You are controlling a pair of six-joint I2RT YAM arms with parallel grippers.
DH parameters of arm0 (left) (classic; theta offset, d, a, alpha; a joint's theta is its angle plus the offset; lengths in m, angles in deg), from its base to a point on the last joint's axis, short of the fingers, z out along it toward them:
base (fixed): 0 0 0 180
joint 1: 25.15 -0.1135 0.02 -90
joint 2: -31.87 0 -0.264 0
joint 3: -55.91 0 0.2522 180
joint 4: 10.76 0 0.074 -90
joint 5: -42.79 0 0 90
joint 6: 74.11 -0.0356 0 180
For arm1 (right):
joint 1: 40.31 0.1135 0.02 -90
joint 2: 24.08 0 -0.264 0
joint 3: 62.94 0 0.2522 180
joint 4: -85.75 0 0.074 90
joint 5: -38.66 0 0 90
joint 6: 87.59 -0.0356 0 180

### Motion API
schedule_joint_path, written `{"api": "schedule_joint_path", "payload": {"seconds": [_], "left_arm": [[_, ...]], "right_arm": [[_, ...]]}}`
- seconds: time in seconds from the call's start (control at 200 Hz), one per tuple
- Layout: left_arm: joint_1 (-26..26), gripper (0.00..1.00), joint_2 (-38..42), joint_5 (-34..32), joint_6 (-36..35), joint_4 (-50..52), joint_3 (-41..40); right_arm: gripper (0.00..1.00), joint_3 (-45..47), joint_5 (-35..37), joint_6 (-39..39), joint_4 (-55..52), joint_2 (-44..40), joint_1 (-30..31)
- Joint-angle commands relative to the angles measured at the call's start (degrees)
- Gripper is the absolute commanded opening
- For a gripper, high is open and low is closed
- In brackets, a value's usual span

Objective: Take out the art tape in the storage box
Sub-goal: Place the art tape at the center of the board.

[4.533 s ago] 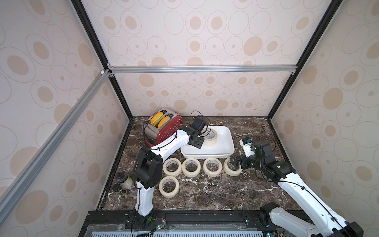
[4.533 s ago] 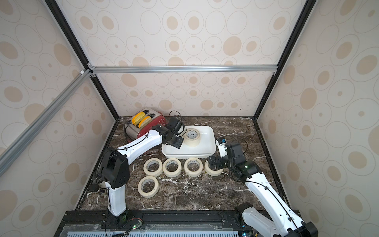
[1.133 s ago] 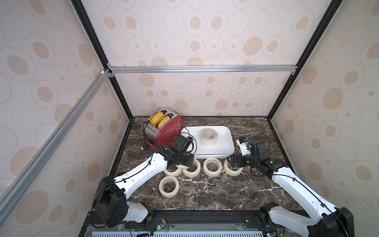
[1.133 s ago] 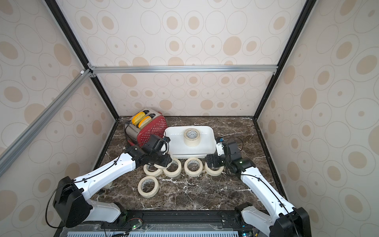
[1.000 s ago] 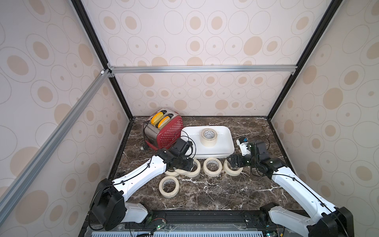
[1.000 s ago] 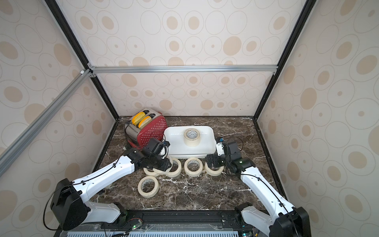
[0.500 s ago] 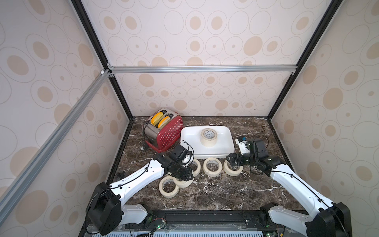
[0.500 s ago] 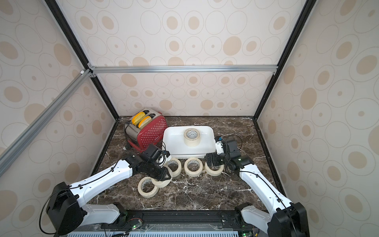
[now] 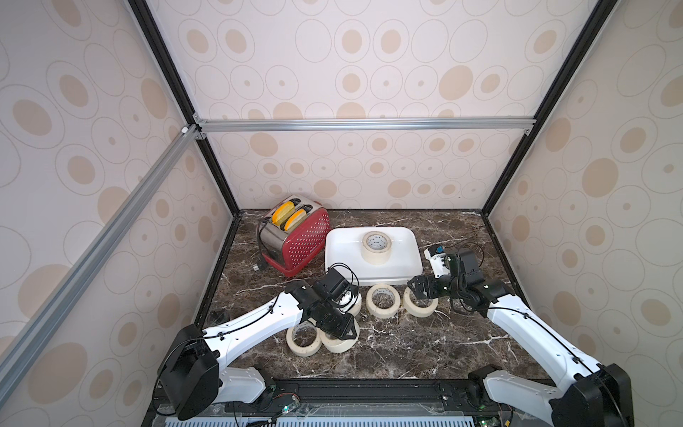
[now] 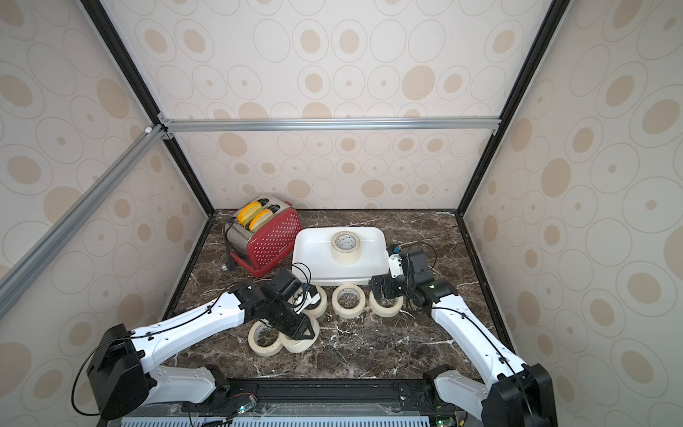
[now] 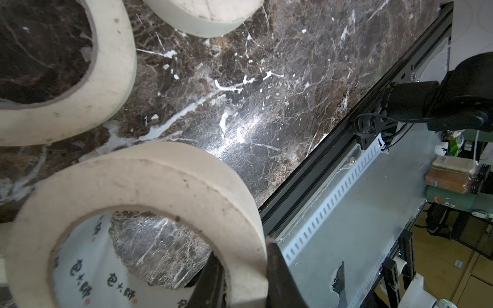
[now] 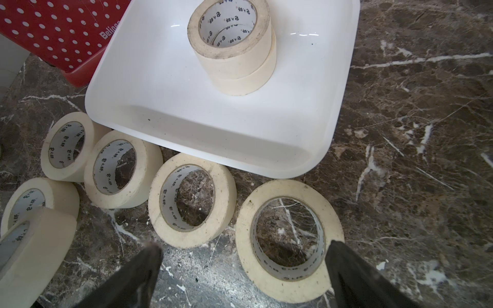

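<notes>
The white storage box (image 9: 343, 255) (image 10: 318, 255) (image 12: 165, 88) stands at the back, with two art tape rolls (image 9: 377, 247) (image 10: 346, 247) (image 12: 232, 45) stacked inside. Several more cream rolls lie on the marble in front of it. My left gripper (image 9: 342, 332) (image 10: 303, 330) (image 11: 245, 256) is shut on the wall of one roll (image 9: 338, 342) (image 11: 149, 192), held tilted low beside a front roll (image 9: 303, 338). The right gripper (image 9: 417, 290) (image 10: 377, 286) (image 12: 244, 246) hangs open over the rightmost roll (image 9: 420, 307) (image 12: 289, 234), holding nothing.
A red dotted toaster (image 9: 295, 236) (image 12: 58, 29) with yellow slices stands just left of the box. A middle roll (image 9: 382, 301) and another half hidden behind my left wrist (image 9: 355, 301) lie along the box's front. The black front rail (image 11: 333, 149) borders the marble.
My left gripper has carried its roll out of the box toward the front, beside the front roll. The right arm has barely shifted.
</notes>
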State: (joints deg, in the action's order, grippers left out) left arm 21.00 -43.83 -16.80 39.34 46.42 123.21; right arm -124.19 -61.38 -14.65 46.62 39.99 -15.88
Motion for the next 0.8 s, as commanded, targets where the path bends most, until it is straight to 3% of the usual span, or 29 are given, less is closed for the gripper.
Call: {"api": "schedule_joint_path", "payload": {"seconds": [0.0, 0.19, 0.466, 0.796], "left_arm": [[0.7, 0.17, -1.4, 3.2, -2.1, 0.8, 0.7], [1.3, 0.16, -4.9, 3.8, -3.2, 0.9, 0.3], [1.4, 0.16, -9.1, -6.0, -2.4, -1.0, 0.3], [1.3, 0.24, -12.6, -5.8, -0.9, -6.1, 0.3]], "right_arm": [[1.0, -1.6, 1.3, 1.0, -1.2, -1.1, -0.2], [1.0, -1.4, 1.3, 1.1, -1.3, -1.2, -0.2], [1.0, -1.2, 1.3, 1.1, -1.3, -1.1, -0.3], [1.0, -1.2, 2.4, 1.9, -2.4, -2.0, -0.4]]}}
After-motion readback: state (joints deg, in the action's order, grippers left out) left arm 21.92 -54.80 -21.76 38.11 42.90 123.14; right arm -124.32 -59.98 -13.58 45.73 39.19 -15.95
